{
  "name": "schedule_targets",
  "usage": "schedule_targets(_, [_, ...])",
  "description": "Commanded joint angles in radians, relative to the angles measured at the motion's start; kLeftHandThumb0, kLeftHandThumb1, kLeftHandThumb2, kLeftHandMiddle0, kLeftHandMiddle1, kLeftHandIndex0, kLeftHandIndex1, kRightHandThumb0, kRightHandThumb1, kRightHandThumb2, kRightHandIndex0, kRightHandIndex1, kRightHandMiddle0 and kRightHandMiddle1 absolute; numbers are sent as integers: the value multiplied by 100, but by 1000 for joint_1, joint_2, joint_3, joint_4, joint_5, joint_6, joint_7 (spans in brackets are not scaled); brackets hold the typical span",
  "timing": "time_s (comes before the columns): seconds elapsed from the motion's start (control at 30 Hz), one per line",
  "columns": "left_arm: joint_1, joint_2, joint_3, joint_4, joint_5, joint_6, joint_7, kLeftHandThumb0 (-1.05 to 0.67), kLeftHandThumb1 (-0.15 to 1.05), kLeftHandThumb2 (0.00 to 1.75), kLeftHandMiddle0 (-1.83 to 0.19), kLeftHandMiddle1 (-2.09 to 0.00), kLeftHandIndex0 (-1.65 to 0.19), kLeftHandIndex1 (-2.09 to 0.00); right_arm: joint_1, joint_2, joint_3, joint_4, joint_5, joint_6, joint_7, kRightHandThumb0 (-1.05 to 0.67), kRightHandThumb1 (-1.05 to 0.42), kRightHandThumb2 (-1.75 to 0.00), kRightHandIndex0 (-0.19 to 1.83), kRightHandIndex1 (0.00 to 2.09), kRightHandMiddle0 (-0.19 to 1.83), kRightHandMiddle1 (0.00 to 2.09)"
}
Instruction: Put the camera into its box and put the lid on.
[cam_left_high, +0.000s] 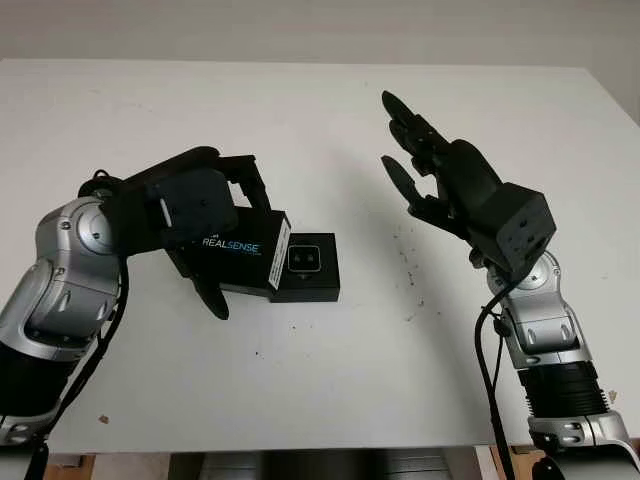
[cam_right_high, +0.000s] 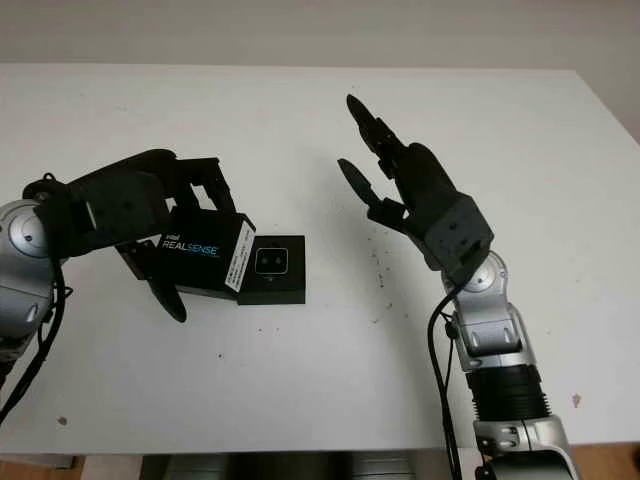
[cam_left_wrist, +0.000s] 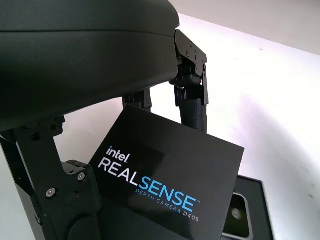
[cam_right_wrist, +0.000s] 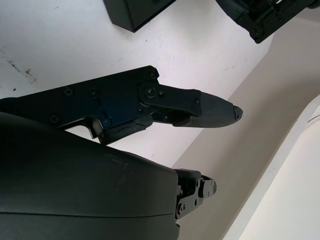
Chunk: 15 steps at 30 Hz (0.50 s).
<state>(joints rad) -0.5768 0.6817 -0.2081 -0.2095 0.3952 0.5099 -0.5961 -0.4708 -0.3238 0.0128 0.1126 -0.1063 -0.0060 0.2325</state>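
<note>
One step left, judging by layout: camera (cam_left_high: 303, 258) sitting in box (cam_left_high: 306, 290); left hand (cam_left_high: 205, 232) gripping lid (cam_left_high: 238, 256), holding it tilted beside box, overlapping its edge; right hand (cam_left_high: 432, 160) open, hovering apart

We count one white table (cam_left_high: 320, 110). On it we count one black box base (cam_left_high: 305, 268), and in it one camera (cam_left_high: 303, 259), seen as a small grey face with two dark lenses. We count one black lid (cam_left_high: 235, 258) printed "Intel RealSense Depth Camera D405", lying between the fingers (cam_left_high: 213, 296) of the left hand (cam_left_high: 190, 215). We count two black robot hands: that left hand, closed around the lid, and one right hand (cam_left_high: 440, 170), open, well apart from the box. We count two silver arms, one behind each hand.
</note>
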Motion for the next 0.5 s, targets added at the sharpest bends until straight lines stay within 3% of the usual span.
schedule_targets(0.0, [-30, -15, -7, 7, 16, -15, 15, -24, 102, 6, -52, -178, -32, -168, 12, 0, -3, -16, 1, -8, -3, -69, -105, -54, 9, 7, 12, 1])
schedule_targets(0.47, [-44, -108, 19, 72, 16, 11, 79, -26, 103, 5, -50, -173, -33, -161, 18, -8, 6, -13, -16, -21, 0, -70, -105, -54, 9, 6, 10, 2])
